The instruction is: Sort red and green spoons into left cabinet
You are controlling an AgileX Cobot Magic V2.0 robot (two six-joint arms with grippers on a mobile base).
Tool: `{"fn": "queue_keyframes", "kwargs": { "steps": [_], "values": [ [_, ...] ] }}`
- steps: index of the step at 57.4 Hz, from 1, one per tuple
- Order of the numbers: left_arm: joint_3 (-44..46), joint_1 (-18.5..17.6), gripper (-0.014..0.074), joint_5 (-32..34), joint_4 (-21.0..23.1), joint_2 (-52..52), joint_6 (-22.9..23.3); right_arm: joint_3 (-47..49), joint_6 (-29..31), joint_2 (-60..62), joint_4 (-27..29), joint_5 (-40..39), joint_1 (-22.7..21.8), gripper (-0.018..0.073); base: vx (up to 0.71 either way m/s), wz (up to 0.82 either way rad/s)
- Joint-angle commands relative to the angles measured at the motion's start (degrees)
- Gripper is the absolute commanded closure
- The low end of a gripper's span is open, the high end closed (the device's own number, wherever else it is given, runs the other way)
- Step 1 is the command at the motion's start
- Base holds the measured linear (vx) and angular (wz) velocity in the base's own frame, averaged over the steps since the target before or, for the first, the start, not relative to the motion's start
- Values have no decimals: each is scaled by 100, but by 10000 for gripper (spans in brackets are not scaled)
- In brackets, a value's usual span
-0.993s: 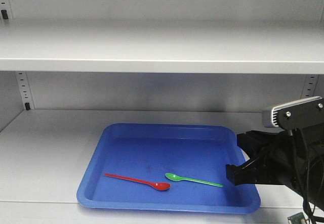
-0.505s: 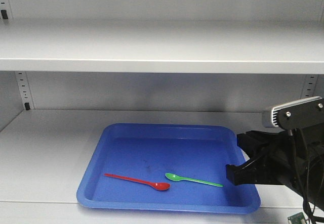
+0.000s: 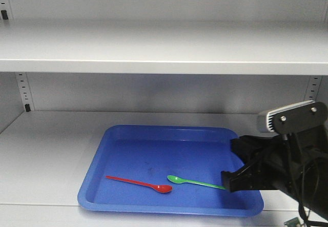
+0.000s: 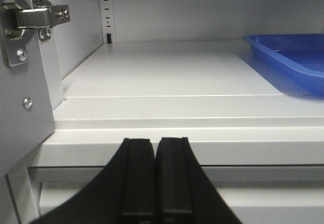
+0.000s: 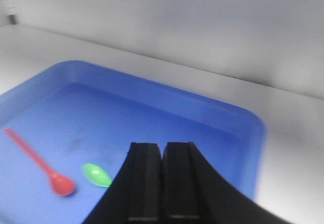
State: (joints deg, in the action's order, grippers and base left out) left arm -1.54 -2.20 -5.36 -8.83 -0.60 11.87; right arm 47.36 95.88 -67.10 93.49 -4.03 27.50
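- Front-facing view, holdings: one blue tray (image 3: 97, 178), shallow, rectangular with rounded corners and a raised rim, set on the lower shelf (image 3: 46, 150) of the grey cabinet (image 3: 164, 47); two shelves are in sight, one above the other, with slotted uprights at the back corners.
- Spoons, two, both lying flat on the tray floor toward its front edge.
- Red spoon (image 3: 137, 183): one; thin bright plastic, long slim handle running to the left, small oval bowl at its right end.
- Green spoon (image 3: 196, 183): one; same build and like size, bowl at its left end, handle running to the right; its bowl lies just beside the red bowl, slightly behind it, whether touching cannot be told.
- Right gripper (image 3: 230, 178): one, black, with a grey camera housing above; it reaches over the tray's right side, its tip near the end of the green handle; in the right wrist view (image 5: 162, 183) the two fingers are pressed together with nothing between them, above the tray with both spoon bowls to their left.
- Left gripper (image 4: 154, 183): one, black; fingers pressed together, holding nothing; it sits before the front edge of the shelf, well left of the tray, beside one metal door hinge (image 4: 33, 16).
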Motion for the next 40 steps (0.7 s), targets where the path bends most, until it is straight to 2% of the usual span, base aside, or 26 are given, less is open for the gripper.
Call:
{"fn": "queue_keyframes", "kwargs": {
  "steps": [1, 3, 6, 9, 12, 13, 15, 18, 21, 24, 28, 34, 40],
  "values": [
    [-90, 8, 597, 419, 10, -108, 49, 176, -1192, 100, -1434, 337, -28, 564, 0, 0],
    [-90, 8, 597, 419, 10, -108, 49, 176, -2038, 100, -2067, 331, -28, 564, 0, 0],
    [-90, 8, 597, 419, 10, -108, 49, 176, -3400, 100, -3318, 279, -28, 564, 0, 0],
    [-90, 8, 597, 419, 10, -108, 49, 176, -4817, 117, -4915, 183, -49, 564, 0, 0],
    [-90, 8, 597, 419, 10, -108, 49, 176, -6033, 172, -6170, 175, -117, 564, 0, 0],
    [-90, 8, 597, 419, 10, -108, 49, 176, -6627, 213, -6756, 209, -161, 564, 0, 0],
    [-90, 8, 597, 419, 10, -108, 49, 176, -7565, 276, -7464, 297, -237, 564, 0, 0],
    [-90, 8, 597, 419, 10, -108, 49, 176, -8538, 397, -8497, 514, -413, 564, 0, 0],
    [-90, 8, 597, 419, 10, -108, 49, 176, -9442, 579, -9256, 898, -618, 564, 0, 0],
    [-90, 8, 597, 419, 10, -108, 49, 176, -10038, 743, -9723, 1224, -784, 564, 0, 0],
    [-90, 8, 597, 419, 10, -108, 49, 176, -10328, 1026, -10108, 1641, -1051, 564, 0, 0],
    [-90, 8, 597, 419, 10, -107, 43, 136, -10223, 1444, -10185, 1876, -1329, 564, 0, 0],
    [-90, 8, 597, 419, 10, -107, 43, -248, -10009, 1897, -10122, 1304, -1585, 564, 0, 0]
  ]
}}
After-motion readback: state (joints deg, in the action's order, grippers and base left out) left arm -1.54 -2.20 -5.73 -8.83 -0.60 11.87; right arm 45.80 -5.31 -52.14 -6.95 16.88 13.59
